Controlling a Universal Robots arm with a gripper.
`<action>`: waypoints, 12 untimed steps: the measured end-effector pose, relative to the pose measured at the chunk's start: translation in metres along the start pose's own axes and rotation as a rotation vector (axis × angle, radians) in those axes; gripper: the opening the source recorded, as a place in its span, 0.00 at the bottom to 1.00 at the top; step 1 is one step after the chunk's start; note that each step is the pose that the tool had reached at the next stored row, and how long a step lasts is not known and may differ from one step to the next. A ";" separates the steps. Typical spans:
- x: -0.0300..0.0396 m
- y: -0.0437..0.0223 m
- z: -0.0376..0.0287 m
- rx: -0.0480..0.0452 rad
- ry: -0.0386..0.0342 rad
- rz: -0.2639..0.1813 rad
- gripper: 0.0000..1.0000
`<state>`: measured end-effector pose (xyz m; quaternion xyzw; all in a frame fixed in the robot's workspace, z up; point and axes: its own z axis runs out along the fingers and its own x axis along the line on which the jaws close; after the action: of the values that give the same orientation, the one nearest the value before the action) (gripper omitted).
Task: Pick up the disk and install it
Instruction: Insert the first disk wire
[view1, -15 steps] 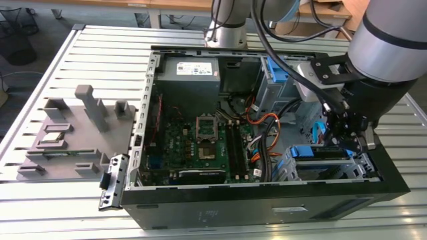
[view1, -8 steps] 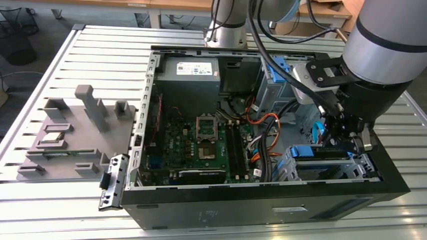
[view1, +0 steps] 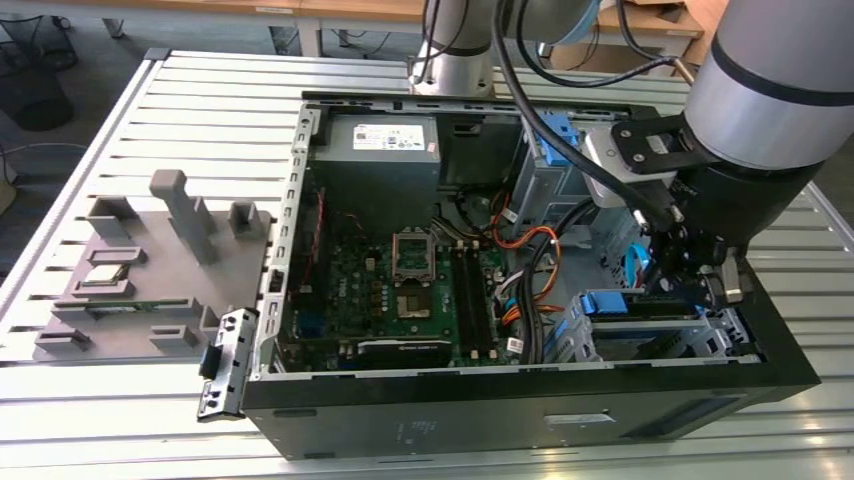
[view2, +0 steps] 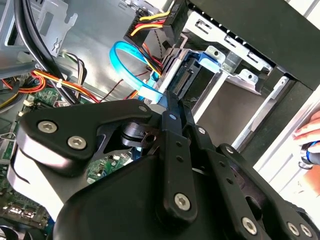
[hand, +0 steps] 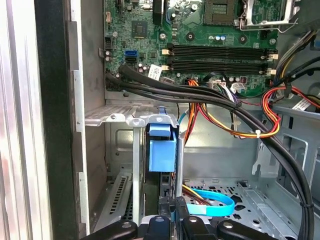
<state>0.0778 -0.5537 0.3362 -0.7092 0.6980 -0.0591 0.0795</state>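
The disk stands on edge in a slot of the metal drive cage at the front corner of the open computer case. Its blue carrier bracket faces the cameras, and the dark drive body runs down behind it. My gripper reaches down into the cage from above. Its two black fingers are pressed close together on the disk's near edge. In the exterior view the gripper hangs over the cage at the case's right end, next to the blue carrier.
A light blue flat cable loops beside the cage, and thick black cables and orange-yellow wires cross above it. The green motherboard and grey power supply fill the case. A grey fixture lies left; a hand shows outside.
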 end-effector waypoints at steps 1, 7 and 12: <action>0.0000 0.0000 -0.0001 0.0001 0.0007 0.003 0.16; -0.0001 0.0002 0.0003 0.0002 0.0018 0.007 0.16; -0.0001 0.0003 0.0010 0.0003 0.0012 0.007 0.16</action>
<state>0.0777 -0.5536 0.3352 -0.7065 0.7007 -0.0594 0.0794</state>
